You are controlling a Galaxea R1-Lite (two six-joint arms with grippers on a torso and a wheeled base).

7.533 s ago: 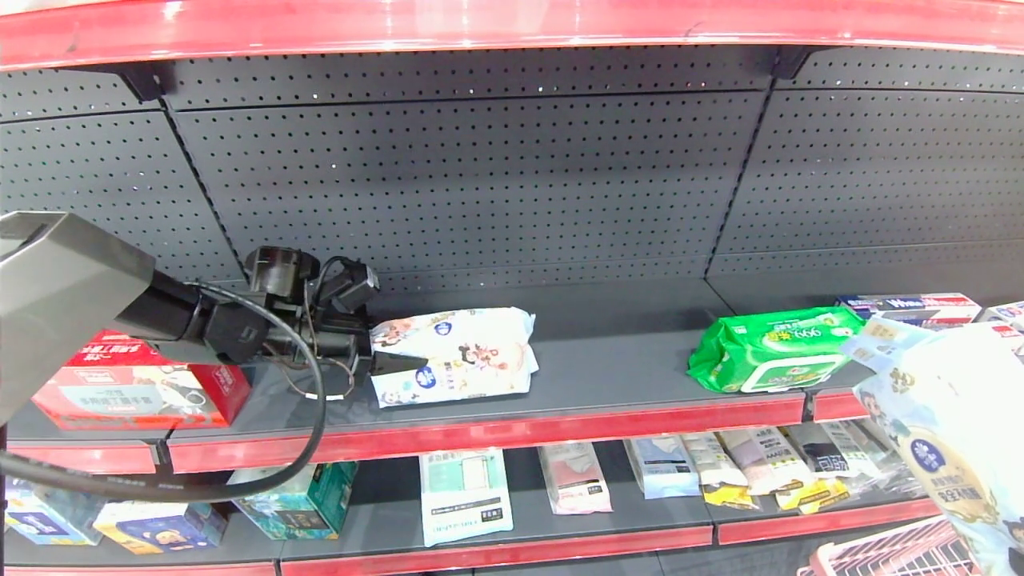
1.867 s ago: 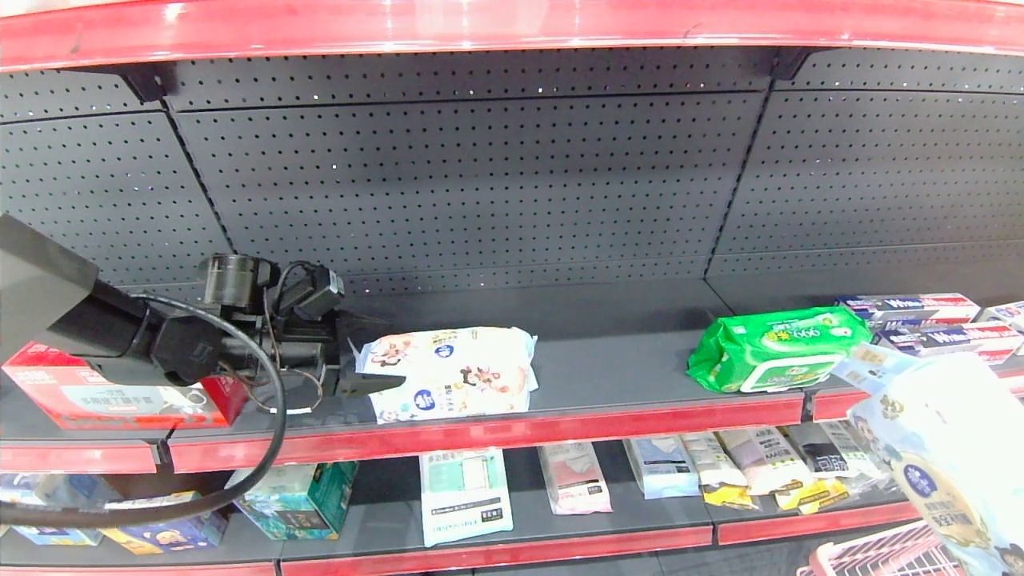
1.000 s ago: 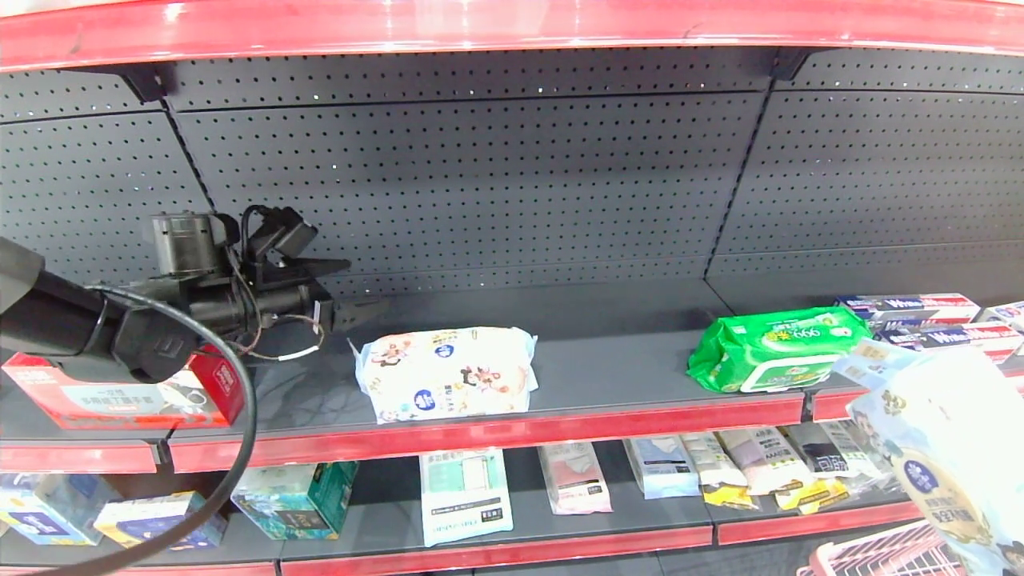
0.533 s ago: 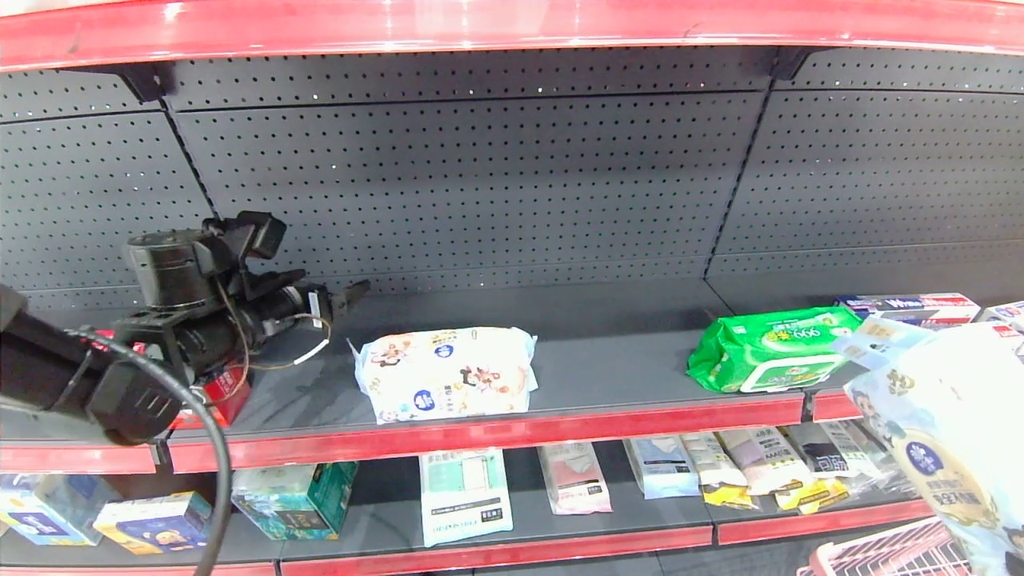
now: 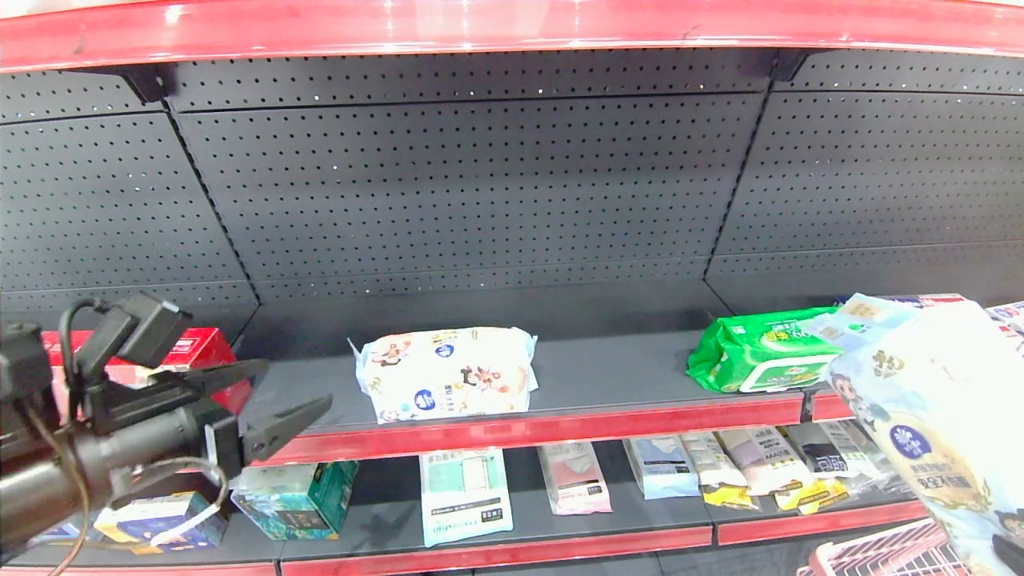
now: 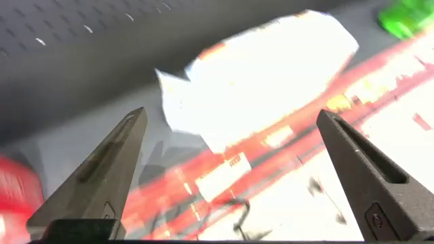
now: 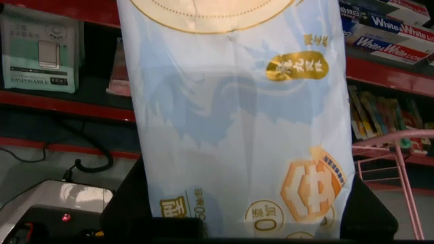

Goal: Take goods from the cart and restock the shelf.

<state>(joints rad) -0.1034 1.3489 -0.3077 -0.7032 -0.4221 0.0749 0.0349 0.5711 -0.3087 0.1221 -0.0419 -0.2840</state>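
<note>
Shelf (image 5: 608, 376) has a bare gap between white wipes pack (image 5: 448, 372) and green wipes pack (image 5: 760, 352): right gripper (image 7: 247, 210), clamped on pale-blue soft pack (image 5: 936, 424) held before the shelf's right end, should lay it flat there; left gripper (image 5: 296, 384) spread, empty.

Head camera faces the shelf (image 5: 608, 370); left wrist camera shares its white pack (image 5: 445, 372), closer.

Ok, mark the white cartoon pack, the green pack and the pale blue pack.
white cartoon pack (image 5: 446, 372), head view, centre of its top face.
green pack (image 5: 744, 342), head view, its top face.
pale blue pack (image 7: 237, 115), right wrist view, middle of its front.
</note>
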